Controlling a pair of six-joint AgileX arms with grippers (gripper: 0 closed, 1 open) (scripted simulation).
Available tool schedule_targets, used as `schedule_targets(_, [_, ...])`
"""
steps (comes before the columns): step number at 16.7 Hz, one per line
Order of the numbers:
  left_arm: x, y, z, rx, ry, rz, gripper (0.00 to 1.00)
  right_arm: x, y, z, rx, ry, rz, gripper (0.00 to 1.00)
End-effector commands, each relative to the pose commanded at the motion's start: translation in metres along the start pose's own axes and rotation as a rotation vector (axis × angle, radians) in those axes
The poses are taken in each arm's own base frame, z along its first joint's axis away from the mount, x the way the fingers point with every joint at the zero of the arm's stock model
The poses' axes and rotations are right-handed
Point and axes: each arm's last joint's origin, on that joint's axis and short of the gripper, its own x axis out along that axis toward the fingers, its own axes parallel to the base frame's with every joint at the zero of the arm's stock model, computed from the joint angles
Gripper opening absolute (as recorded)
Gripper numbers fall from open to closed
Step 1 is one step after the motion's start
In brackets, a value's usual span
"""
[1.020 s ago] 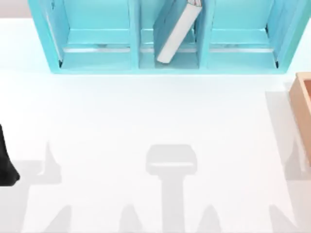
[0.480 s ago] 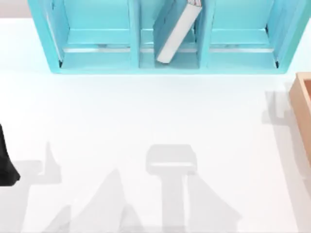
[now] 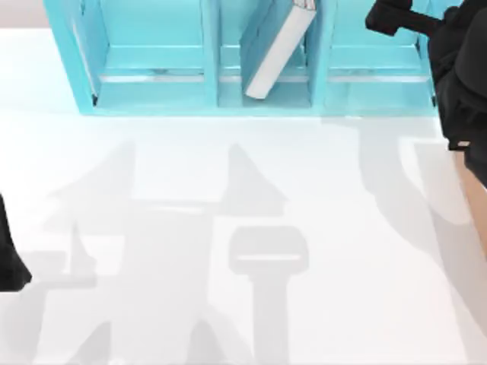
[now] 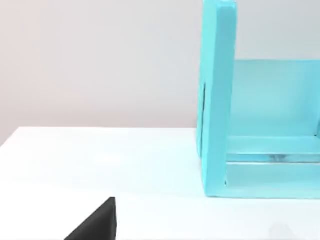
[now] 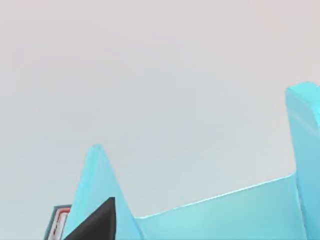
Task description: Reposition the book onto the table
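The teal-blue book (image 3: 275, 47) with white page edges leans tilted inside the middle compartment of the cyan shelf (image 3: 209, 103) at the back of the white table (image 3: 251, 175). My right arm reaches in from the upper right. Its gripper (image 3: 374, 19) hangs over the shelf's right compartment, to the right of the book and apart from it. In the right wrist view, cyan shelf panels (image 5: 225, 215) stand against a pale wall. My left arm (image 3: 7, 258) is parked at the table's left edge. Its wrist view faces the shelf's left end wall (image 4: 217, 100).
A tan wooden box (image 3: 473, 217) sits at the table's right edge, partly under my right arm. The shelf spans the back of the table. Shadows of the arms lie across the white surface in front of it.
My right arm has come into the top view at the upper right and now reaches over the shelf's right compartment. Shadows on the table shifted. The book and the left arm stayed put.
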Motion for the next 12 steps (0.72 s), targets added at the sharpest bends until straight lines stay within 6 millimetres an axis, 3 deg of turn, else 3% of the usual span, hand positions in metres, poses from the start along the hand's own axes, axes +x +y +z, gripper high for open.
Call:
schedule_targets(3, [0.000, 0.000, 0.000, 0.000, 0.000, 0.000, 1.00, 0.023, 0.039, -0.071, 0.034, 0.039, 0.006, 1.00])
schedule_targets(7, [0.000, 0.000, 0.000, 0.000, 0.000, 0.000, 1.00, 0.023, 0.075, -0.157, 0.071, 0.074, 0.027, 1.00])
schedule_targets(10, [0.000, 0.000, 0.000, 0.000, 0.000, 0.000, 1.00, 0.015, 0.090, -0.193, 0.097, 0.082, 0.045, 1.00])
schedule_targets(12, [0.000, 0.000, 0.000, 0.000, 0.000, 0.000, 1.00, 0.012, 0.093, -0.201, 0.104, 0.083, 0.051, 1.00])
